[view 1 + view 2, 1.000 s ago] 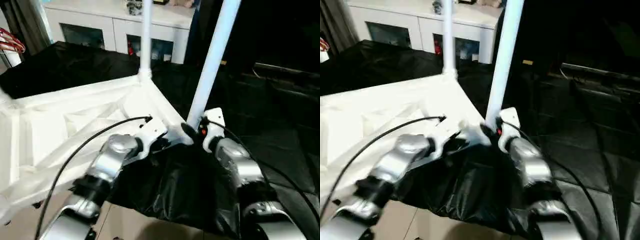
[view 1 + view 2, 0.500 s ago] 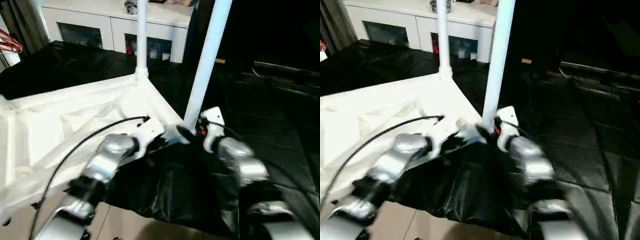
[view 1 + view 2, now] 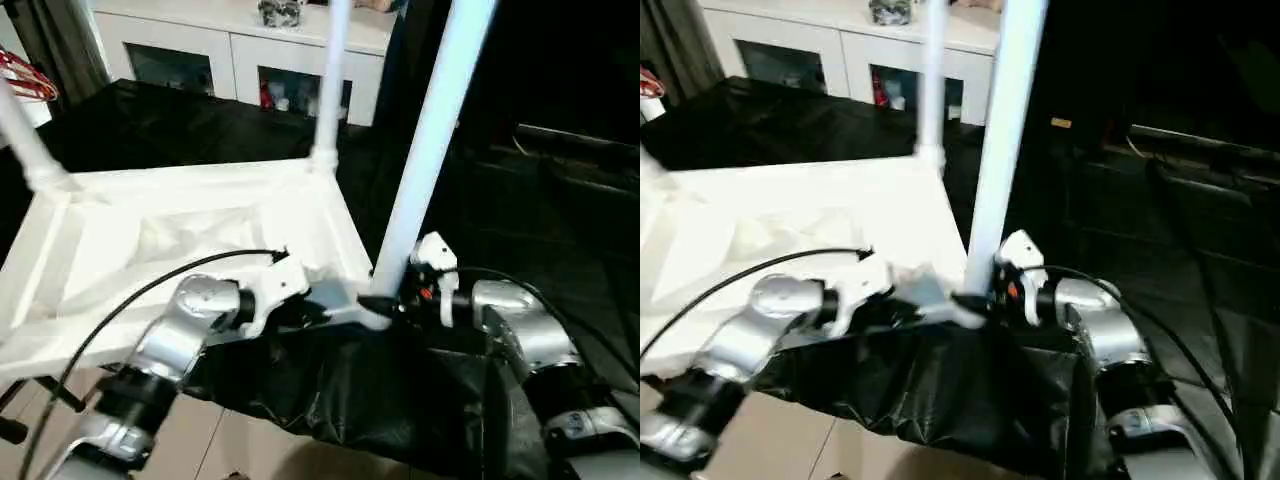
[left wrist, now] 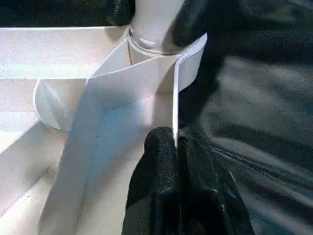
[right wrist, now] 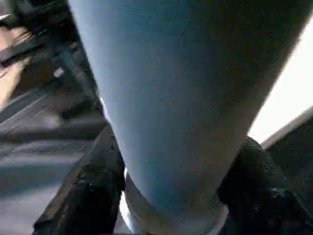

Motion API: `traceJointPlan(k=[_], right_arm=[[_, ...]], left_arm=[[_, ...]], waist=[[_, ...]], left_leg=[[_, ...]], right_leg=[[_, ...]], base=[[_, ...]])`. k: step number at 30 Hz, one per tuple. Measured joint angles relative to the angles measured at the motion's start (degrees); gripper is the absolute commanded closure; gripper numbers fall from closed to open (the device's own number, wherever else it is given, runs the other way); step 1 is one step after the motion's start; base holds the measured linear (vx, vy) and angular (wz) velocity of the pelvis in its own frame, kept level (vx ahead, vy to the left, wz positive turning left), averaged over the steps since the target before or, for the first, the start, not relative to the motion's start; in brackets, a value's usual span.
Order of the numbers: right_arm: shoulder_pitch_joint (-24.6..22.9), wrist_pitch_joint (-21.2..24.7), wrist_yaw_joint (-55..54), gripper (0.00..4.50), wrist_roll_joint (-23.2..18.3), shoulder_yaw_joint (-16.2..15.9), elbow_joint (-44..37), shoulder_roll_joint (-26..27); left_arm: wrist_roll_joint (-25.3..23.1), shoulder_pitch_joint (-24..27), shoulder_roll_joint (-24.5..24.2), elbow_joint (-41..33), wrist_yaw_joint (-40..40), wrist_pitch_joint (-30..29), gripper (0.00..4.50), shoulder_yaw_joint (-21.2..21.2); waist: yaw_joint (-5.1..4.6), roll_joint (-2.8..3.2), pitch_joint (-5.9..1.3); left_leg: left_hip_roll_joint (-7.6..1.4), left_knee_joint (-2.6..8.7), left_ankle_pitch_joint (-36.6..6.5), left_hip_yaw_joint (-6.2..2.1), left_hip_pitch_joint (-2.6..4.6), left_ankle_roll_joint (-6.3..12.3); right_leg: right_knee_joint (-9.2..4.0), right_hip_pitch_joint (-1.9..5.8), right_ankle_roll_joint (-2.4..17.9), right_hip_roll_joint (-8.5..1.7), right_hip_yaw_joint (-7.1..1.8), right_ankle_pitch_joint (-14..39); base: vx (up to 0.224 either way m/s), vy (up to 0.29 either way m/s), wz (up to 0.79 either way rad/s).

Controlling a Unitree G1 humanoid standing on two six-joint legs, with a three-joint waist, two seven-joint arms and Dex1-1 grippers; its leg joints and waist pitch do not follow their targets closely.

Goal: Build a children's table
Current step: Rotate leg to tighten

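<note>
left fingers: black pads [image 4: 166, 176] pinched tight on the thin rim wall of the tabletop [image 3: 200, 240], just beside the near-right corner socket [image 4: 156, 54]
right fingers: black pads [image 5: 93, 186] one on each side of the near leg [image 3: 430, 150], clamped at its base right above the socket
left gripper [image 3: 320, 308]: at the tabletop's near edge, silver forearm coming in from the near left, black cable looping over it
right gripper [image 3: 385, 300]: at the near-right corner, forearm coming in from the near right
tabletop: white plastic, upside down, ribbed underside facing up, lying on the black sheet [image 3: 380, 400], near edge hanging past the sheet's near fold
legs: near leg upright in the near-right socket; far leg [image 3: 330, 80] upright in the far-right corner; third leg [image 3: 25, 140] at the far-left corner, leaning a bit left
surface: black crinkled sheet covering the work area, draped down at the near edge, quilted look on the right
floor: pale tiles [image 3: 250, 450] visible near, under the sheet's edge
room: white glass-doored cabinet [image 3: 240, 60] along the far wall, small items on top, blurry; dark area to the far right; red wire thing [image 3: 25, 80] at far left, can't tell what
</note>
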State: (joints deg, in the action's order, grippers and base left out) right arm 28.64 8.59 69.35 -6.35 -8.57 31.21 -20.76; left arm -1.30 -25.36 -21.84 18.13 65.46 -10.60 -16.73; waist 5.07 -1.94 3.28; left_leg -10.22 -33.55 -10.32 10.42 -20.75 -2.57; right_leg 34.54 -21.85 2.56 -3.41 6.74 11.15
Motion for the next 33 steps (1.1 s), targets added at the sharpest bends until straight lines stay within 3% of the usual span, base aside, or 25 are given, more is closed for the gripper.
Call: traceJointPlan(k=[8, 18, 21, 25, 33], right_arm=[[-0.5, 0.1, 3.9, 2.43, -0.2, -1.9, -3.0, -2.1], [-2.4, 1.0, 2.4, 2.47, -0.3, -1.9, -5.3, -1.1], [-1.9, 2.1, -7.8, 2.49, 1.2, 0.7, -3.1, 3.0], [-0.3, 3.8, -20.1, 2.51, 2.6, 3.3, 0.2, 7.9], [5.4, 3.8, -42.7, 2.51, 4.8, 7.3, 8.5, 17.2]], left_arm=[[1.3, 0.8, -2.0, -1.6, 3.1, 0.0, 4.50, 0.0], [1.5, 1.2, -1.5, -1.6, 2.6, -0.5, 4.50, -0.1], [-0.9, -0.4, 1.1, 1.5, -3.0, -0.7, 4.50, 0.5], [-2.8, -2.2, 4.1, 4.6, -9.3, -2.3, 4.50, 0.9], [-5.6, -6.4, 9.2, 10.0, -18.6, -5.6, 4.50, 1.9]], waist=[[0.04, -0.01, 0.00], [0.06, -0.03, -0.03], [-0.24, -0.17, -0.09], [-1.35, -0.33, -0.15], [-2.94, -0.39, -0.20]], left_leg=[[0.00, -0.01, 0.0, 0.00, -0.02, 0.00], [0.00, -0.06, 0.0, 0.00, 0.05, 0.01], [0.00, -0.15, 0.0, 0.00, 0.38, -0.01], [0.00, -0.12, 0.0, -0.13, 0.91, -0.02], [0.08, -0.20, 0.0, -0.26, 0.80, -0.01]], right_leg=[[0.01, -0.02, 0.0, 0.00, 0.00, 0.0], [0.05, 0.02, -0.2, 0.00, 0.00, 0.1], [0.13, 0.26, -0.2, 0.00, -0.01, 0.1], [-0.18, 0.81, -0.3, -0.01, 0.12, 0.2], [-0.78, 0.87, -0.3, -0.03, 0.17, 0.2]], base=[[0.000, 0.000, 0.00], [0.000, 0.000, 0.00], [0.000, 0.000, 0.00], [0.000, 0.000, 0.00], [0.000, 0.000, 0.00]])
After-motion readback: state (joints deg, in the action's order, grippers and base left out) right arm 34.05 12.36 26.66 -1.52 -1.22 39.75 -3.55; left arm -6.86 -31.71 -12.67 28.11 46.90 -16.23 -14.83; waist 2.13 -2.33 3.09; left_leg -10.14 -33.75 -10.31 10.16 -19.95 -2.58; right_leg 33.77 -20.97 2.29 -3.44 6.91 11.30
